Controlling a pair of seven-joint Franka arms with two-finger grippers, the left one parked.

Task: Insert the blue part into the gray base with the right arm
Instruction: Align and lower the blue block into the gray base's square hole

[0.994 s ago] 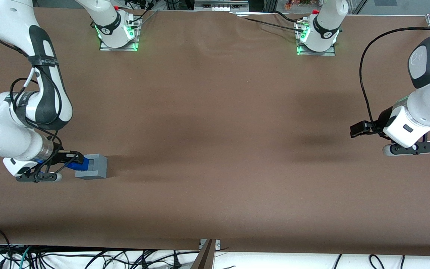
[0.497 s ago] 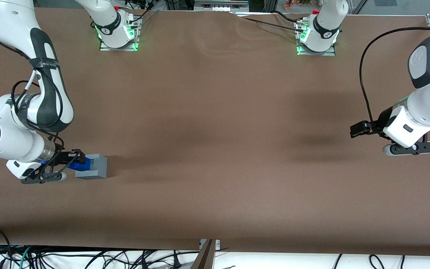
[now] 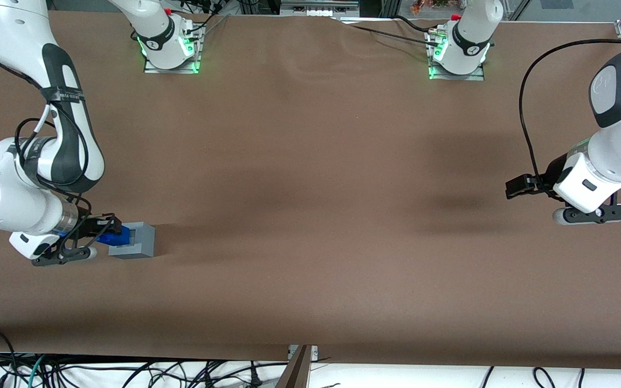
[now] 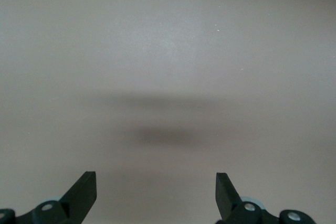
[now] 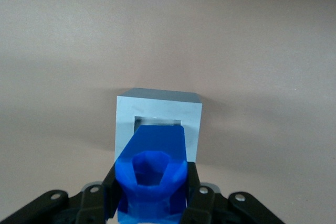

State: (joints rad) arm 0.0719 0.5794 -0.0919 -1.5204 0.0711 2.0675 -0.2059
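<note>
The gray base (image 3: 135,240) stands on the brown table at the working arm's end, fairly near the front camera. Its square socket shows in the right wrist view (image 5: 157,121). My right gripper (image 3: 107,233) is shut on the blue part (image 3: 113,236) and holds it up over the base. In the right wrist view the blue part (image 5: 152,174) sits between the black fingers (image 5: 197,182), overlapping the base's top face just below the socket opening.
The two arm bases (image 3: 169,40) with green lights stand at the table edge farthest from the front camera. Cables (image 3: 30,372) hang below the table's near edge.
The right gripper with the blue part has shifted slightly, staying over the gray base. The base has not moved.
</note>
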